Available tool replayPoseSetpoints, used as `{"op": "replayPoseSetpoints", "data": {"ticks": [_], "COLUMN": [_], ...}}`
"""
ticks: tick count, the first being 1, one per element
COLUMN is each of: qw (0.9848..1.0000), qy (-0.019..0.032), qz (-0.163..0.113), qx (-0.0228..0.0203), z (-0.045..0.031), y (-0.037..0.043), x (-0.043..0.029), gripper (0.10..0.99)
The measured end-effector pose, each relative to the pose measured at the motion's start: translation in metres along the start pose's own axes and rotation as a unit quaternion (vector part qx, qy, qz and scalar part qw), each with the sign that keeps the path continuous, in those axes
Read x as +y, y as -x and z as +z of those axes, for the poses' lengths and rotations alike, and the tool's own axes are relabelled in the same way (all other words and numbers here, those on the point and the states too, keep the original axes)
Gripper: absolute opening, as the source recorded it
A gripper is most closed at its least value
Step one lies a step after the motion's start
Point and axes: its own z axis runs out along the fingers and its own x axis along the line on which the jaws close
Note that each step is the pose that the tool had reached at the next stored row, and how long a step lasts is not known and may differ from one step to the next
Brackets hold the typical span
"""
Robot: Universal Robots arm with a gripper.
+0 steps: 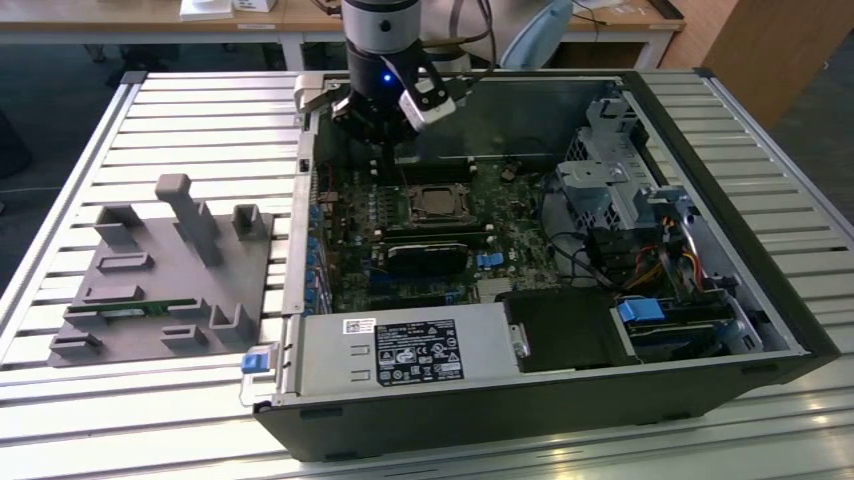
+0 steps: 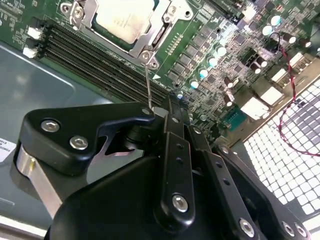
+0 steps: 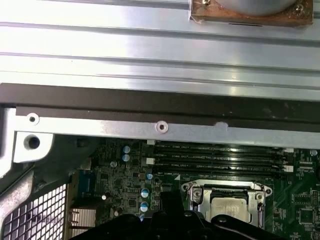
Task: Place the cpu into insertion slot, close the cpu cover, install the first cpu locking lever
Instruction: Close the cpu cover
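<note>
On the slatted bench (image 1: 200,120), toward the exterior view's left, sits a grey moulded fixture (image 1: 160,270). Right of it lies an open computer case (image 1: 561,410), with the robot arm (image 1: 380,40) hanging over its green motherboard (image 1: 354,270). The cpu (image 2: 122,17) lies in the insertion slot (image 1: 434,204), with the cpu cover (image 2: 136,48) flat around it. The tool (image 2: 162,109) is drawn narrow, its tip touching the raised locking lever (image 2: 147,82).
</note>
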Motion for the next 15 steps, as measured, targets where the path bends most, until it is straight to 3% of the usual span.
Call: {"op": "replayPoseSetpoints", "data": {"ticks": [15], "qw": [1.0000], "qy": [0.0000], "qz": [0.000], "qx": [0.0000], "z": [0.0002], "y": [0.0070], "x": [0.0006], "gripper": [0.106]}}
